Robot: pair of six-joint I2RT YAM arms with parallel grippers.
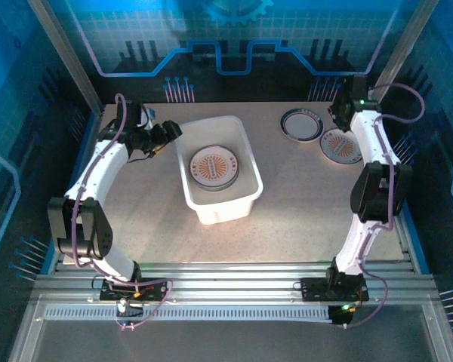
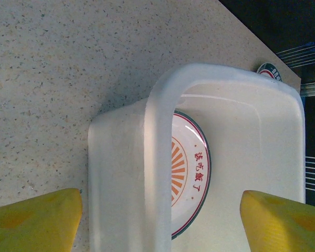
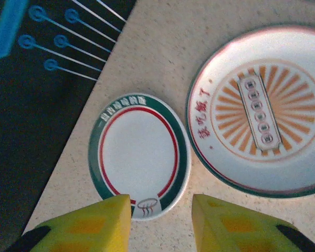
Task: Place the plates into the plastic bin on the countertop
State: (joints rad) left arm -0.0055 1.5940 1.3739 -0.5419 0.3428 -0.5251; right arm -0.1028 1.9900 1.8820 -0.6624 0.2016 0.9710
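In the middle of the beige speckled worktop (image 1: 302, 211) stands the white translucent rectangular plastic bin (image 1: 238, 197). Flat on its floor lies a round white plate with an orange sunburst centre (image 1: 215, 167); whether others lie under it I cannot tell. Seen from the left wrist, red characters (image 2: 199, 164) along that plate's rim read 该吃饭了.

At the bin's far-left corner the left pincer (image 1: 170, 132) hangs spread wide and empty. One yellow finger (image 2: 37, 220) is outside the bin's wall and the other is over the inside, which looks like a pose from which a plate could be let go.

Well to the far right of the bin, two plates lie just beside each other on the worktop. One is a smaller round white plate with a dark green band (image 3: 139, 155) and a thin red ring. The other is a second sunburst plate (image 3: 262, 110) with the same red characters. The white lettering on the green band is too small to read.

The right pincer (image 3: 163, 226) is spread and holds nothing. It is still moving, well above the worktop near both plates, not yet lined up to pinch a rim. Both of these plates have yet to go into the bin.
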